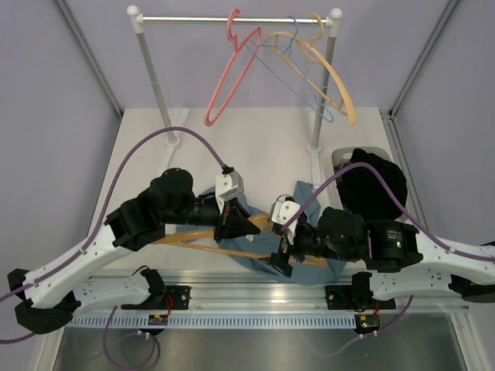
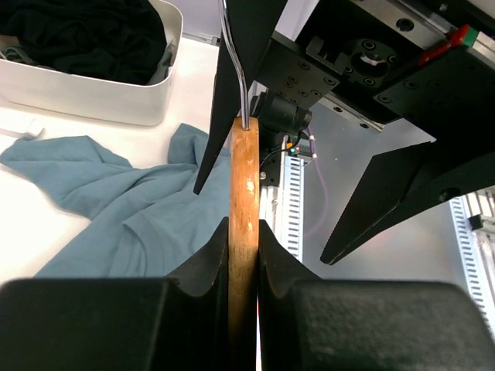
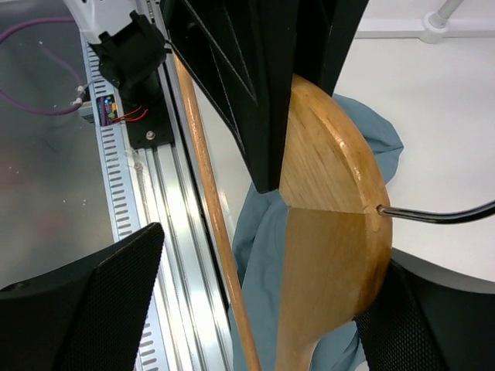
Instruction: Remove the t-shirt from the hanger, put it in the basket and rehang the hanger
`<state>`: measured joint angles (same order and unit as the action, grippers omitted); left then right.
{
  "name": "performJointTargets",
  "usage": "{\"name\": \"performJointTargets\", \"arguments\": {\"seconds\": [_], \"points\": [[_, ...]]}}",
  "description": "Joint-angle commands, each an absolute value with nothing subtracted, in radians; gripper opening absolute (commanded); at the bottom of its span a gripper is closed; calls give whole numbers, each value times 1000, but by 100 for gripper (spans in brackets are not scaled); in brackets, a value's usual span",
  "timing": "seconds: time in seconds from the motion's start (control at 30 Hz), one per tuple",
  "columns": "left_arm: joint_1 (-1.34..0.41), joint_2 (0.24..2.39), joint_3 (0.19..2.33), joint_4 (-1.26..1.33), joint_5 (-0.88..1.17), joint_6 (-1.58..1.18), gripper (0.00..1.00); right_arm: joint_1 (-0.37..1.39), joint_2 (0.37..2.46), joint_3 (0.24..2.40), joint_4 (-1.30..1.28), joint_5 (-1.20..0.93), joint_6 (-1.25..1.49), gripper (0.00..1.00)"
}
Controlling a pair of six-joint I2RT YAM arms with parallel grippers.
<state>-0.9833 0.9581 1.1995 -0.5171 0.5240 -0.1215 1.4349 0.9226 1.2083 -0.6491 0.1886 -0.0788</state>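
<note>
Your left gripper (image 2: 244, 232) is clamped on the hanger (image 2: 244, 166) just below its hook (image 2: 238, 69); the right gripper (image 3: 267, 270) gapes wide astride it, holding nothing. With the t-shirt (image 2: 131, 209) slumped on the counter (image 2: 23, 232), fully free, you next pass the hanger to the right gripper.

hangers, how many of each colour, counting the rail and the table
pink hanger: 1
blue hanger: 1
pale tan hanger: 1
orange-tan wooden hanger: 1
total: 4
</note>
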Motion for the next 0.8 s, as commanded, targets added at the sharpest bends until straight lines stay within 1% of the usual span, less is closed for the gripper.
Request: {"name": "performJointTargets", "arguments": {"seconds": [0.0, 0.13, 0.23, 0.37, 0.43, 0.47, 0.5, 0.6, 0.63, 0.77], "points": [[-920, 795, 1132, -744, 166, -173, 0, 1420, 614, 1235, -629, 435, 87, 100], [-920, 733, 1094, -768, 126, -210, 0, 1420, 458, 1203, -640, 521, 144, 100], [-920, 689, 1066, -761, 165, -213, 0, 1422, 396, 1195, -659, 552, 158, 100], [-920, 666, 1037, -689, 270, -239, 0, 1422, 399, 1192, -650, 522, 137, 99], [-920, 687, 1031, -642, 348, -247, 0, 1420, 443, 1192, -635, 502, 114, 92], [-920, 702, 1032, -632, 371, -250, 0, 1422, 468, 1198, -631, 499, 101, 86], [-920, 718, 1034, -624, 388, -250, 0, 1420, 488, 1206, -626, 503, 91, 65], [-920, 778, 1042, -624, 431, -236, 0, 1420, 566, 1223, -595, 532, 57, 25], [-920, 787, 1043, -623, 430, -233, 0, 1422, 584, 1223, -571, 535, 40, 0], [-920, 787, 1063, -598, 439, -215, 0, 1422, 603, 1210, -540, 583, 18, 0]]}}
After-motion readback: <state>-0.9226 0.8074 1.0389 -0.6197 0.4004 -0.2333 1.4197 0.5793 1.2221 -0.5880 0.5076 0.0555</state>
